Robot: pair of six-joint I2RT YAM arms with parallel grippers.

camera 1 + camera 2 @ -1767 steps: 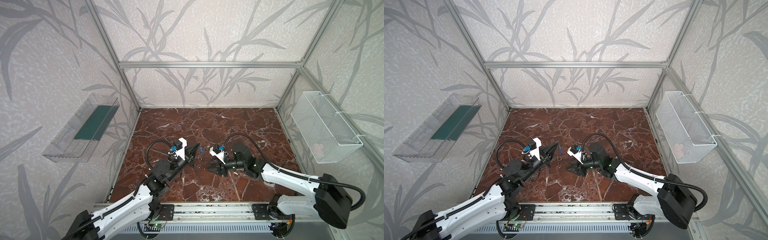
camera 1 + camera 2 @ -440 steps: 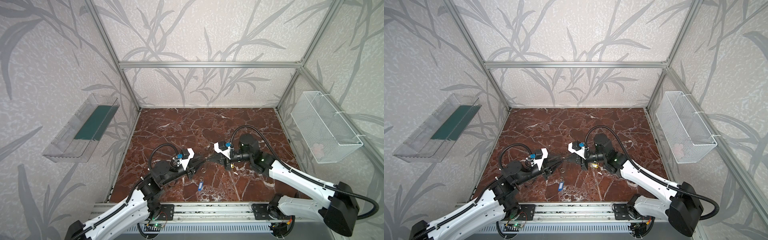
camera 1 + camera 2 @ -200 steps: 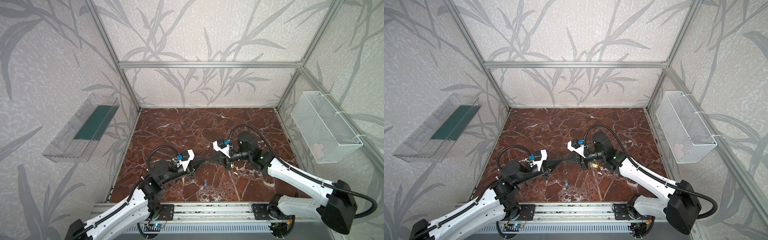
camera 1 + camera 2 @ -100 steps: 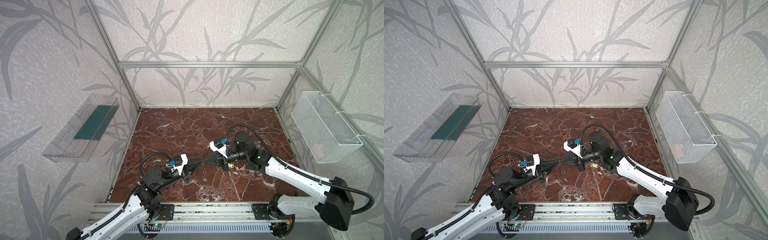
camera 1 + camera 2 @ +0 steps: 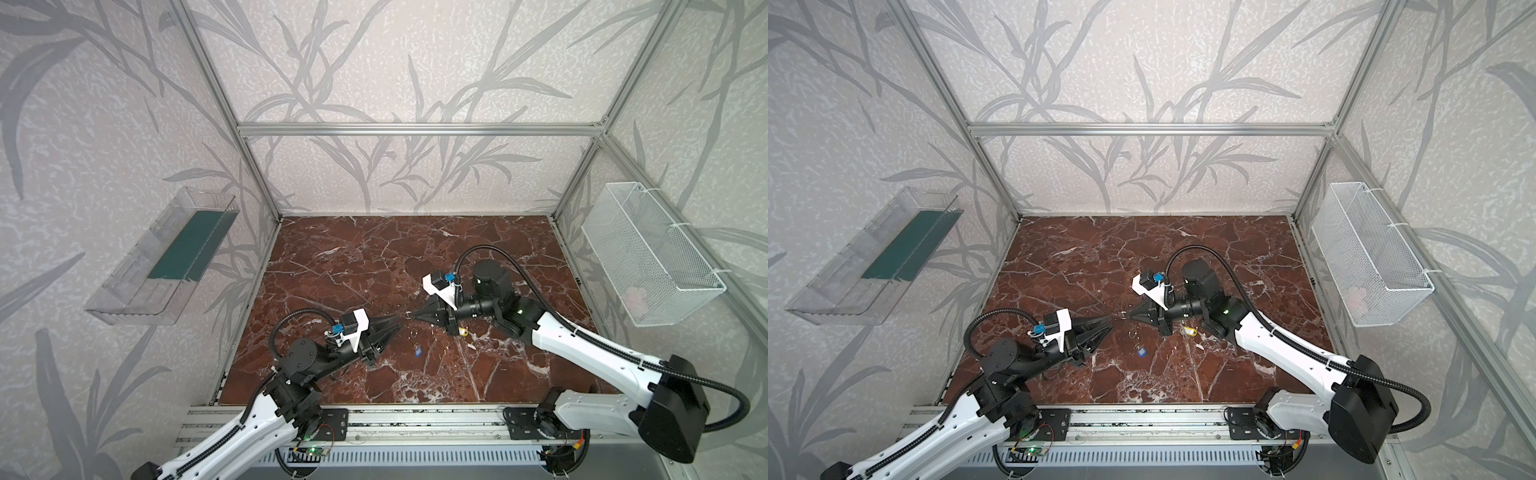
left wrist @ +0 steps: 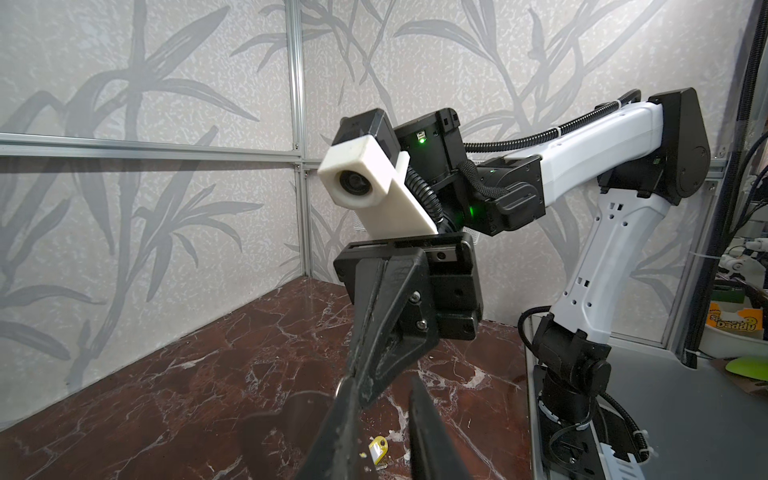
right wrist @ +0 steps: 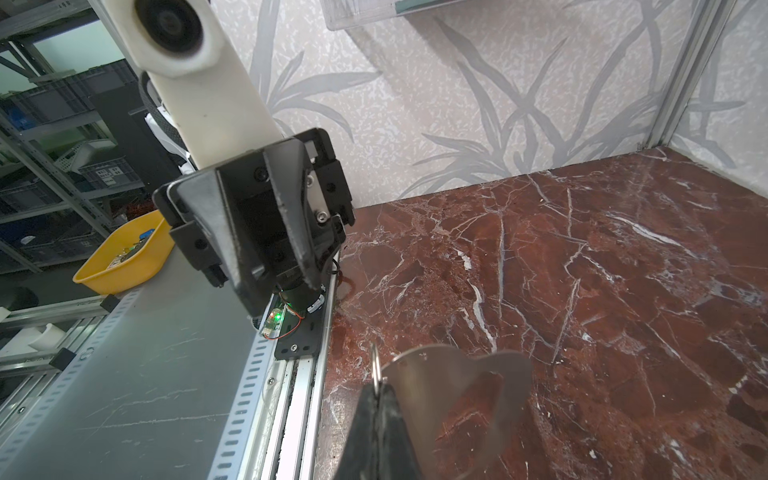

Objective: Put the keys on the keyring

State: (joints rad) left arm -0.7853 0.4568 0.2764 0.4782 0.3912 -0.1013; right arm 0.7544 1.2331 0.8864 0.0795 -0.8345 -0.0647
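My right gripper [image 5: 417,316] is closed on the keyring [image 7: 374,365], a thin silver wire ring. It is pinched by its rim at the very fingertips, above the middle of the red-brown marble worktop [image 5: 374,257]. A flat, blurred grey plate [image 7: 436,374] shows just beside the ring; I cannot tell whether the two are joined. My left gripper [image 5: 397,325], near the ring at its 8 o'clock, stands partly open and empty. The tiny blue-tagged key [image 5: 418,352] hangs from the ring. The tiny yellow-tagged key [image 5: 462,331] lies at 4 o'clock, under my right wrist. I judge the ring light, stiff and slick, likely to swivel in so narrow a pinch. The keys look featherlight, and the yellow-tagged one hard to lift off hard stone. I would take it by its plastic tag, leaving the metal end free.
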